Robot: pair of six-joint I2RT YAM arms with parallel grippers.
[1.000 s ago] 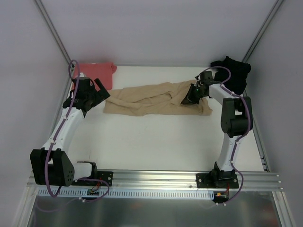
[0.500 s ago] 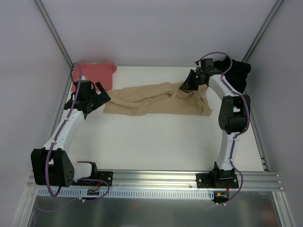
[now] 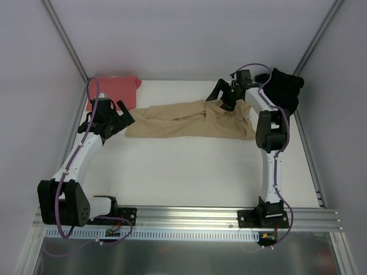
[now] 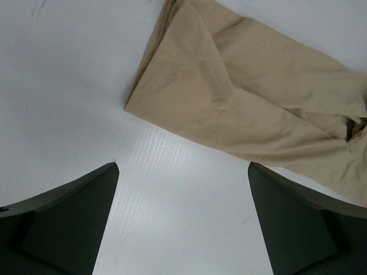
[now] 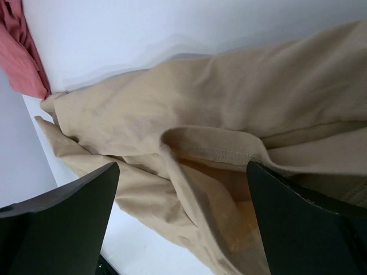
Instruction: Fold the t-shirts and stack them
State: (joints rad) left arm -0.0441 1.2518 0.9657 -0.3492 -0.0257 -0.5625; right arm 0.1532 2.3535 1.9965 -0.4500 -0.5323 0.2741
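Near half of surface [image 3: 189, 172] bare, passable. Tan shirt [image 3: 183, 121] spans mid-rear; salmon shirt [image 3: 117, 87], black shirt [image 3: 287, 91] fill rear corners.

- The white table [image 3: 183, 166] spreads out before me, matte, its surface finely ribbed where the left wrist view looks down on it [image 4: 69, 86].
- A silver aluminium rail [image 3: 189, 215] runs along the table's near edge.
- A slotted white strip [image 3: 189, 234] lies just in front of that rail.
- Pale walls [image 3: 189, 34] close off the far side and both flanks.
- Two thin metal struts slant up from the far corners, one on the left [image 3: 63, 40] and one on the right [image 3: 318, 40].
- A grey metal sheet [image 3: 183, 258] lies nearest the camera.
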